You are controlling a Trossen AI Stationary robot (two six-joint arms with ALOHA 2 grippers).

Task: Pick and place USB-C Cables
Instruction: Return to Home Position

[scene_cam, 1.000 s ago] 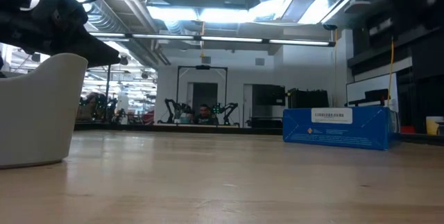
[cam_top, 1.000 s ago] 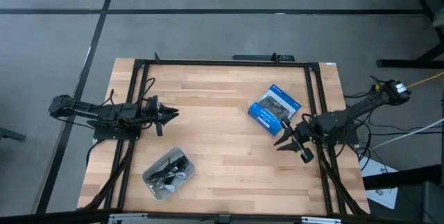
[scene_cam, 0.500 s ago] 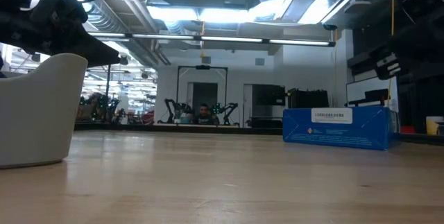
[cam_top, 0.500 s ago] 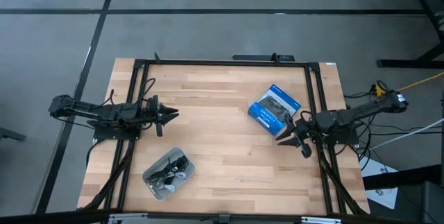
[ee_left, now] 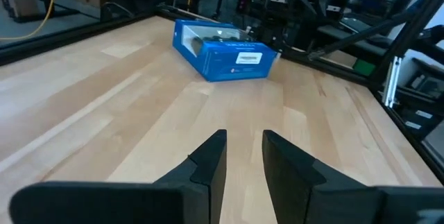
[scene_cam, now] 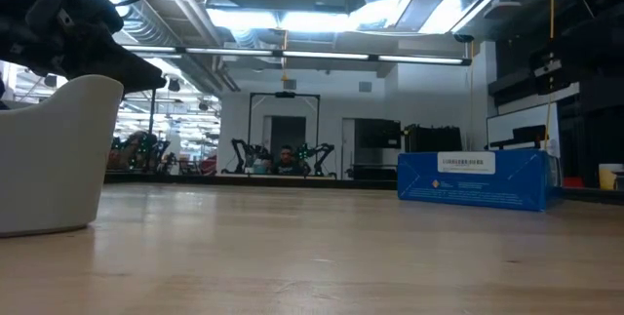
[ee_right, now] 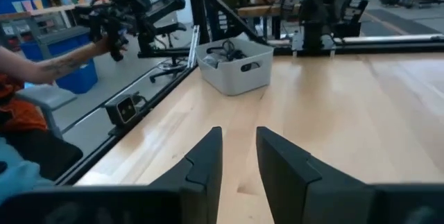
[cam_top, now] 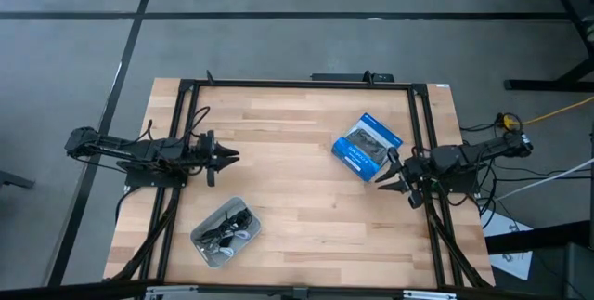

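We are holding the left hand point(cam_top: 225, 156) over the left side of the worktop point(cam_top: 297, 212), its fingers a little apart and pinching nothing. The right hand point(cam_top: 393, 181) is waiting at the right rim, just beside the blue box point(cam_top: 368, 145), likewise slightly parted and empty. The USB-C Cables point(cam_top: 225, 229) are lying bundled in the white bin point(ee_right: 239, 77), whose long side is running diagonally, near the left hand and well apart from the right. We are judging that nothing is left to pick; both arms are only needing to tuck home.
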